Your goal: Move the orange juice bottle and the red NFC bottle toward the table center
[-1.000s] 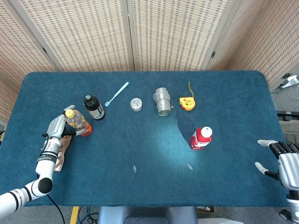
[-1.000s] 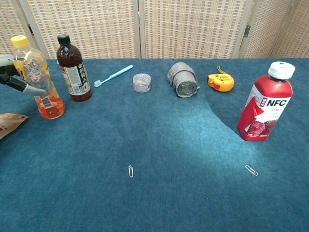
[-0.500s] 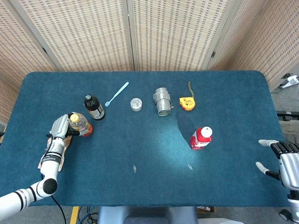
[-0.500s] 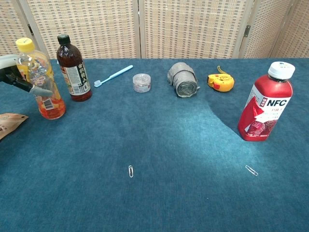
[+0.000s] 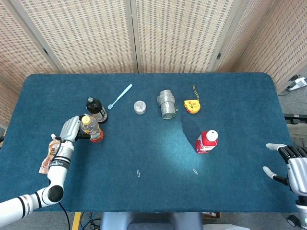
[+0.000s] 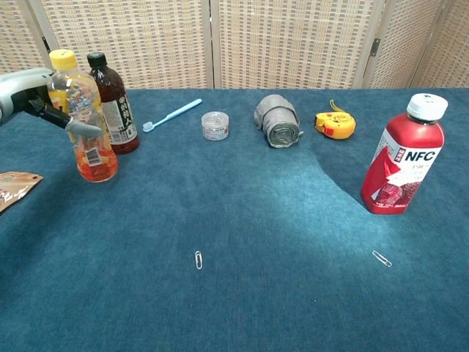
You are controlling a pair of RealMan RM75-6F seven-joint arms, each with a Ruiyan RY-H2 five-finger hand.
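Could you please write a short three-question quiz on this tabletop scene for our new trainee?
1. True or false: the left hand grips the orange juice bottle.
2. Which stands closest to the red NFC bottle? A) toothbrush B) paperclip C) dark bottle
3. Fill in: the right hand holds ____.

Key: 1 true. 2 B, the paperclip; the toothbrush and dark bottle are far off. 3 nothing.
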